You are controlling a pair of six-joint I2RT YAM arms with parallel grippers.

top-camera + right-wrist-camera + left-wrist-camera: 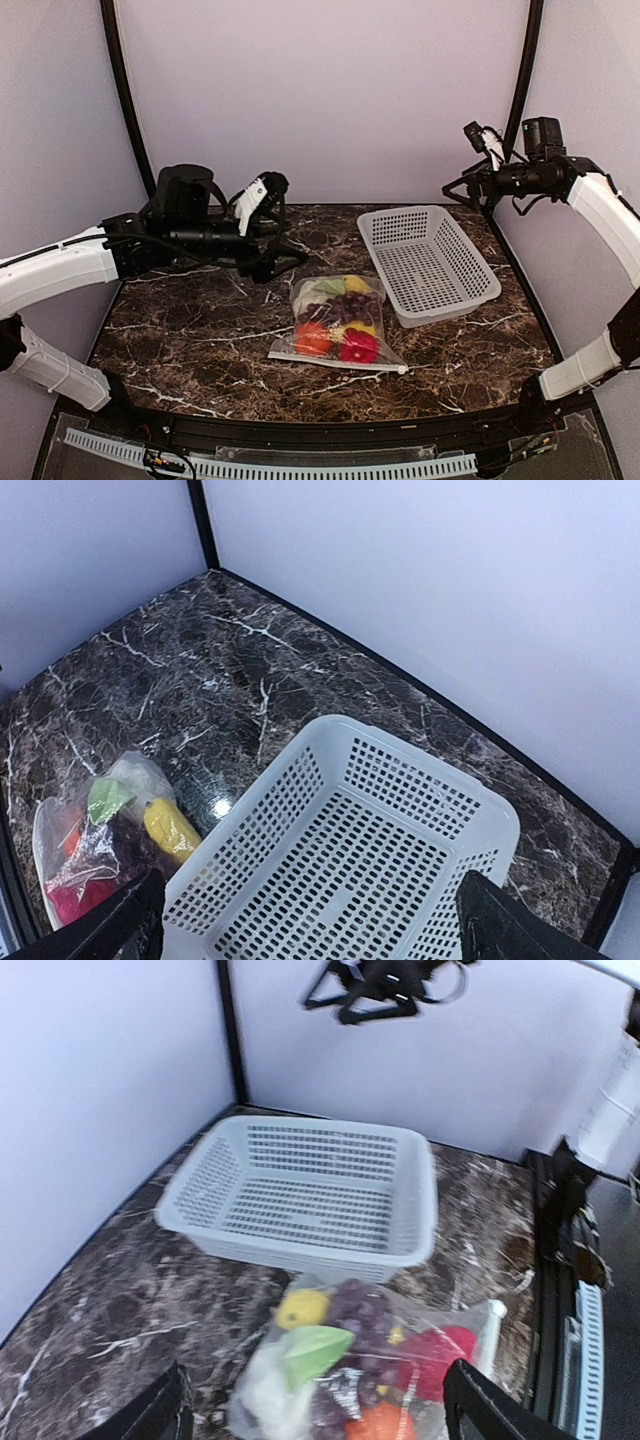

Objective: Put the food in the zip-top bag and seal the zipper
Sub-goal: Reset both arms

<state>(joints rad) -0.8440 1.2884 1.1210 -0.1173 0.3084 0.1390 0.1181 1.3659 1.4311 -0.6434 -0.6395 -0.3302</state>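
A: Jaws?
B: Both wide open, holding nothing. Your L gripper (318,1400) is nearer: bag (335,320) at its 5 o'clock, at R gripper's (312,915) 8.
A: Zipper (340,362)?
B: On bag's 6 o'clock edge, running 9-to-3. Sealed? Can't tell — you check. Count: 1 bag, 1 basket (430,265), approx 6 food (345,306) pcs — all bagged.

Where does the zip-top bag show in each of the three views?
Top external: zip-top bag at centre, left of the white basket.
Left wrist: zip-top bag at bottom centre, nearer than the white basket.
Right wrist: zip-top bag at lower left, beside the white basket.
Shared landmark: the white basket.
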